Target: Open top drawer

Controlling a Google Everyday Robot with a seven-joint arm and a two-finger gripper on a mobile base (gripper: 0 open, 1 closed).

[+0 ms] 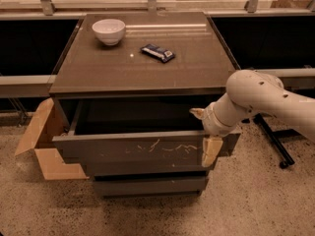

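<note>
The top drawer is pulled partly out of the grey-brown cabinet; its flat front bears pale squiggly scratches and its dark inside shows. My gripper is at the right end of the drawer front, straddling its top edge. One tan finger reaches inside the drawer and the other hangs in front of the panel. The fingers stand apart, open. My white arm comes in from the right.
A white bowl and a dark snack packet lie on the cabinet top. Two narrower drawer fronts sit below. An open cardboard box stands at the cabinet's left. A black chair base is behind my arm.
</note>
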